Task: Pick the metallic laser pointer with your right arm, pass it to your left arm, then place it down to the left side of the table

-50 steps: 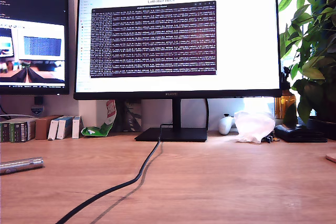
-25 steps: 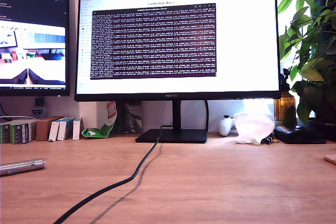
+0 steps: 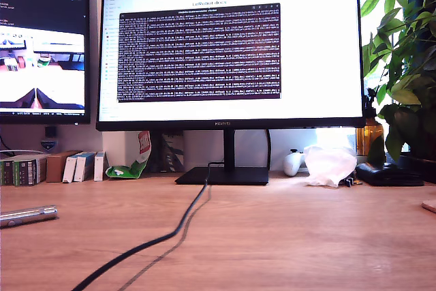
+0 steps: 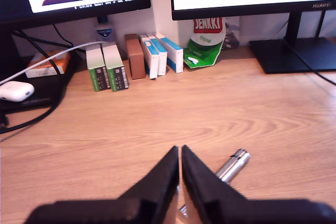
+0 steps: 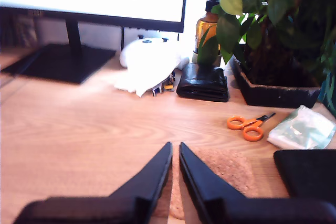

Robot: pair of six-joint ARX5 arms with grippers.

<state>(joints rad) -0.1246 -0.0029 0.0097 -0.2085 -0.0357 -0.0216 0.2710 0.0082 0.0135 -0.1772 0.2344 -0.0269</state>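
Observation:
The metallic laser pointer (image 3: pixel 27 215) lies on the wood-grain table (image 3: pixel 286 236) near the exterior view's left edge. In the first wrist view the laser pointer (image 4: pixel 234 163) is a shiny silver cylinder lying on the wood just beside and below my first gripper (image 4: pixel 180 149). Its middle is hidden under the black fingers. That gripper is shut with nothing in it and is apart from the pointer. My second gripper (image 5: pixel 175 145) is shut and empty, hovering over a round cork mat (image 5: pixel 226 167). Neither arm shows in the exterior view.
A black cable (image 3: pixel 160 240) runs from the monitor stand (image 3: pixel 223 174) across the table. Small boxes (image 4: pixel 131 59) and a green packet (image 4: pixel 202 51) line the back. Orange scissors (image 5: pixel 249 127), a black pouch (image 5: pixel 203 83), a white wrapper (image 5: pixel 147 69) and a potted plant (image 5: pixel 273 40) lie ahead of my second gripper.
The laser pointer has stayed in place on the table. The camera feed shown on the monitor at the exterior view's left has shifted.

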